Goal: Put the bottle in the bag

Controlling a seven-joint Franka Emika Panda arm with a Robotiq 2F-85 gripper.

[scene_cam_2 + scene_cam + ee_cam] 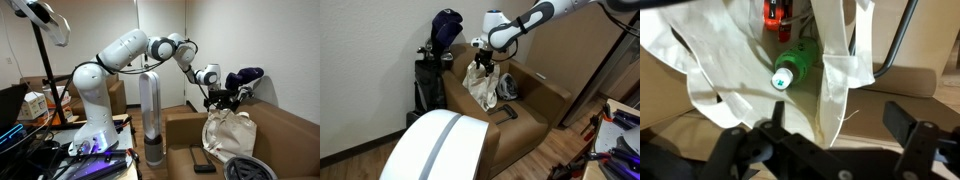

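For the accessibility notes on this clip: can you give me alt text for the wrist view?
A green bottle with a white cap lies inside the open cream cloth bag. The gripper stands open and empty at the bottom edge, its dark fingers apart.

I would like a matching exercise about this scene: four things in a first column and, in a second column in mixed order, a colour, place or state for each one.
Things:
1. bottle
2. bag
3. gripper
4. golf bag

Descriptions:
A. black, tall, upright
B. open, above the bag
C. green with a white cap, lying inside the bag
D. cream cloth, mouth open

Pairs: 1-C, 2-D, 3-B, 4-A
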